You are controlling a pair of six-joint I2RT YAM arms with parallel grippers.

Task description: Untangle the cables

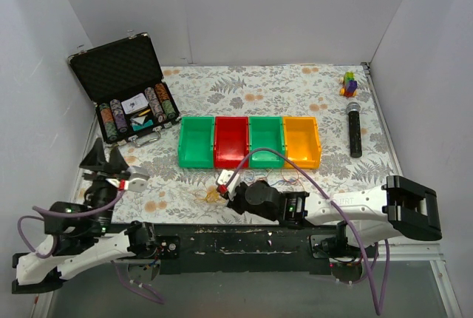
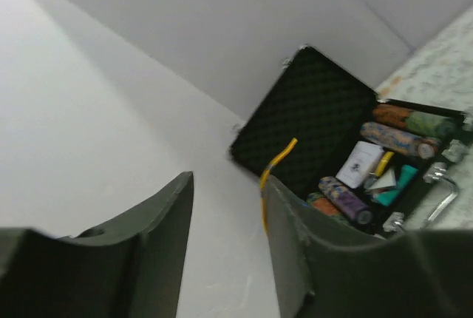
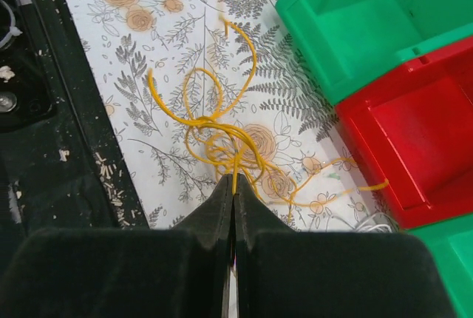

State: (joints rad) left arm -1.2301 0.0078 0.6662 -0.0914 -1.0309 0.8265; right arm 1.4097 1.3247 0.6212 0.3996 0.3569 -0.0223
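**A:** Where are the cables?

**B:** The cables (image 3: 222, 137) hang in a loose yellow tangle from the right hand, over the floral table (image 3: 148, 37), just beside the near corners of a green bin (image 3: 355, 22) and a red bin (image 3: 414, 133). A few strands trail toward the red one.

**A:** And the right hand?

**B:** The right hand (image 3: 233, 185) is raised off the table at the tangle's near edge, its fingers pressed together on a yellow strand.

**A:** The left one?

**B:** The left hand (image 2: 225, 185) is raised off the table at the far left, aimed toward an open black case (image 2: 310, 103) of chips. Its fingers stand partly apart. A short yellow wire (image 2: 272, 174) lies against the inner face of one finger, not pinched between the two.
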